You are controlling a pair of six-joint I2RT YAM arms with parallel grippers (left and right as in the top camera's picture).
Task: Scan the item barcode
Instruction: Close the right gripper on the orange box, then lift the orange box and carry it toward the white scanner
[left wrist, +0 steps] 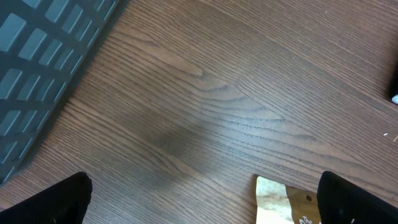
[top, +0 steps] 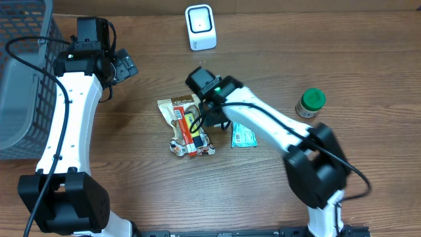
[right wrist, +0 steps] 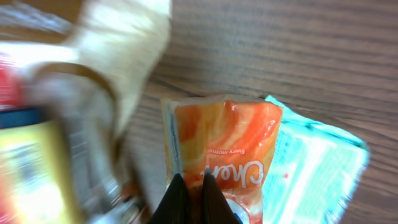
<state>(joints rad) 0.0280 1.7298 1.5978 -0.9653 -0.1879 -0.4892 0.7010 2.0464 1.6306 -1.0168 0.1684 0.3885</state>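
Orange sachet [right wrist: 224, 149] is held up over centre of the wood table [top: 342, 52], by the small pile of snack packs [top: 187, 125]. Its edge is pinched btw the closed tips of the R gripper [right wrist: 189, 183]. Teal packet [right wrist: 317, 162] lies partly under it, on the right side. White scanner [top: 200, 26] stands at the far edge, well apart from the pile. Green-lid jar [top: 310, 102] is at the right. L gripper [top: 123, 66] hovers at far left, near the grey basket [top: 20, 79], claw wide, holding nothing.
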